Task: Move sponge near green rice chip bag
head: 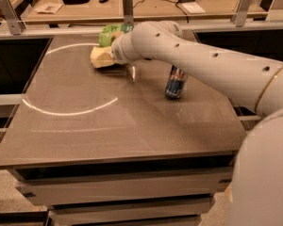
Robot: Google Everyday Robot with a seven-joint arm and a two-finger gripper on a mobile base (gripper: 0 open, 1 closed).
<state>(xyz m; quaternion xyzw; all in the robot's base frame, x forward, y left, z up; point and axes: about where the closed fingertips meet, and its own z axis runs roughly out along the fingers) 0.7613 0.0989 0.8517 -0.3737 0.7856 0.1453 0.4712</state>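
The pale yellow sponge is at the far left part of the table, just in front of the bright green rice chip bag. My gripper is at the end of the white arm, which reaches in from the right. It is shut on the sponge's right side and holds it close over the tabletop. The arm's wrist hides the right part of the bag and most of the gripper. Sponge and bag are a short gap apart.
A blue-and-silver drink can stands upright right of centre, under the arm. The grey table bears a pale arc of reflected light. Behind it are a metal rail with posts and a cluttered wooden bench.
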